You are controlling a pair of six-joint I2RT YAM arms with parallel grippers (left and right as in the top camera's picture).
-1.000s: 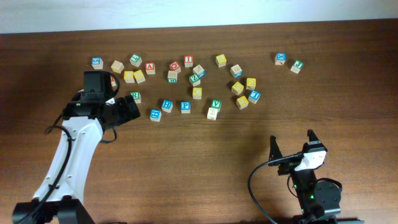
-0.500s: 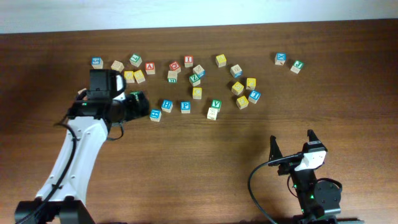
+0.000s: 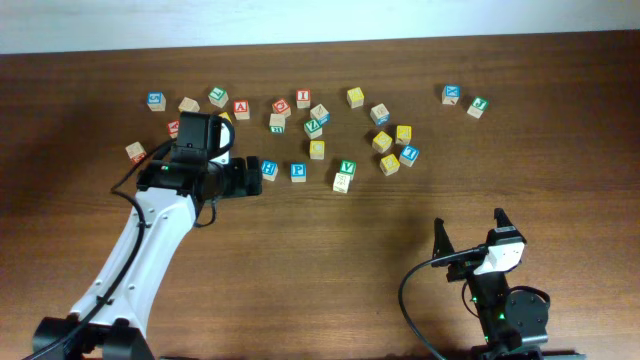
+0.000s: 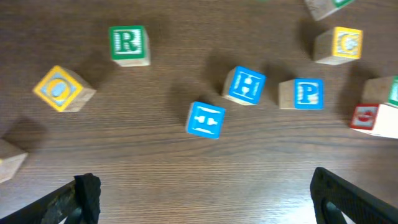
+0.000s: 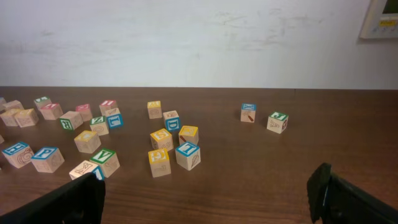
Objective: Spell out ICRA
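Overhead: left arm (image 3: 150, 235) outstretched; left gripper (image 3: 250, 172) splayed wide

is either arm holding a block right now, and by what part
Nothing is held: the left tool and the right tool are both open and empty.

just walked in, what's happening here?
Two-arm robot spelling ICRA from small light-wood letter cubes. The left gripper, fingers open and empty, hovers over the scattered cubes near the green R cube. The right gripper sits open and empty, apart from them. Nothing lined up yet: the red A cube and red I cube lie among the rest.
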